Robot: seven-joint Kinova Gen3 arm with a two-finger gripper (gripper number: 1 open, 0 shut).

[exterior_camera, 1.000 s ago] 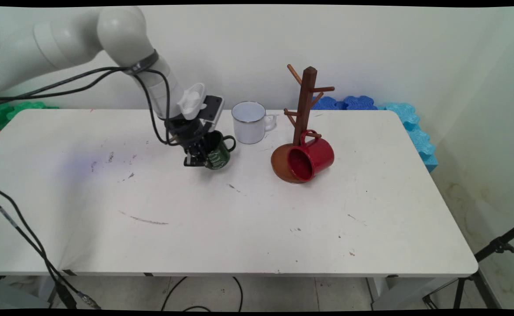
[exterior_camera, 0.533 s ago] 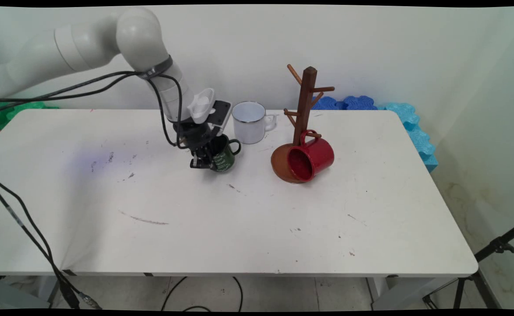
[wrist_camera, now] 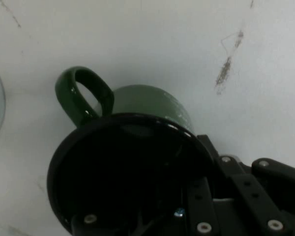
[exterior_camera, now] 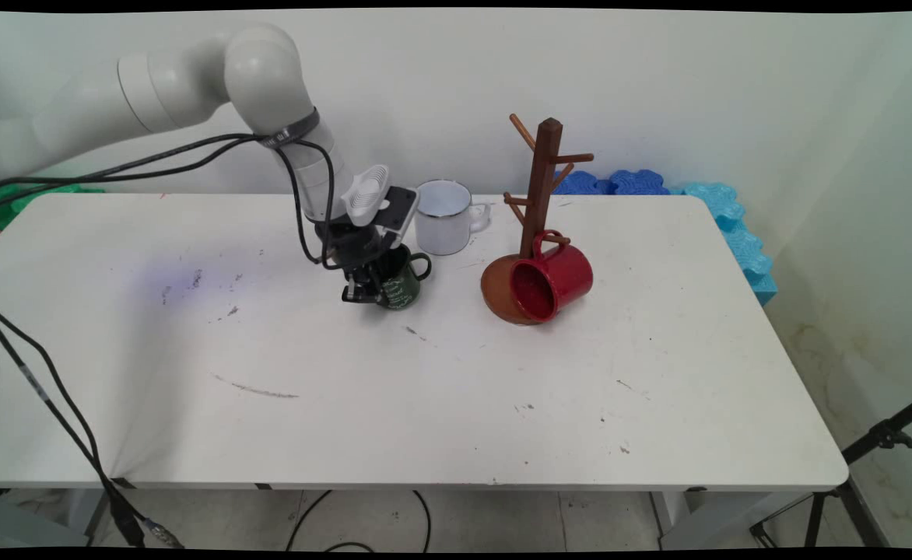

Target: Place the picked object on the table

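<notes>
Green mug (exterior_camera: 398, 283) clamped by its rim in end effector (exterior_camera: 368, 289), fingertips hidden, white mug (exterior_camera: 445, 217) behind

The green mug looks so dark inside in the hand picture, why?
Hand view: the dark green enamel mug sits close under the camera, its hollow in shadow, rim glinting. Main view: same mug looks small, evenly lit, on the white table.

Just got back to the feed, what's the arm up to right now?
The tool is shut on the rim of the green mug, one finger inside it. The mug is close to the white table; whether it touches is unclear. A white mug stands behind it. To the right, a red mug hangs on the wooden mug tree.
</notes>
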